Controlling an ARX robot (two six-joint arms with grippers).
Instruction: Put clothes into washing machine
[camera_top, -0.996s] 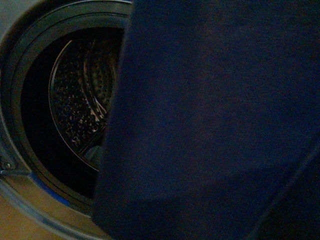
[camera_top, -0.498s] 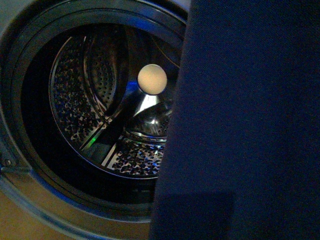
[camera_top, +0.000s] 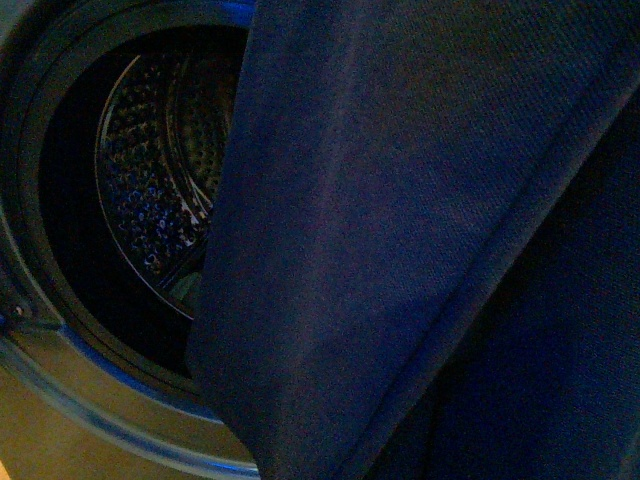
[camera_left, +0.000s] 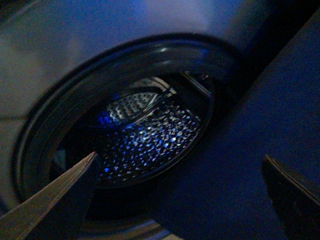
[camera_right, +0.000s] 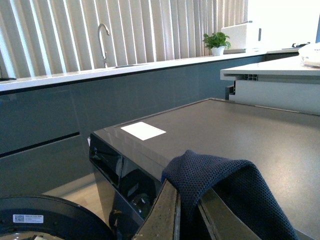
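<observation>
The dark navy clothes (camera_top: 420, 240) hang close before the front camera and cover most of the washing machine's round mouth (camera_top: 60, 330). To their left a slice of the perforated steel drum (camera_top: 150, 190) shows. My right gripper (camera_right: 187, 207) is shut on a fold of the clothes (camera_right: 220, 175), held above the machine's grey top (camera_right: 240, 130). My left gripper (camera_left: 180, 195) is open in front of the porthole, its fingers (camera_left: 65, 200) apart with the hanging clothes (camera_left: 260, 125) between and behind them. The drum (camera_left: 150, 135) glints with blue light.
The black gasket (camera_top: 25, 200) rings the drum mouth. In the right wrist view a counter with a tap (camera_right: 102, 40) and a potted plant (camera_right: 216, 42) lie beyond the machine, and the open round door (camera_right: 45, 220) is at the near lower left.
The clothes have swung back left across the drum mouth, hiding the cream disc that showed half a second ago. A diagonal fold now runs across the fabric.
</observation>
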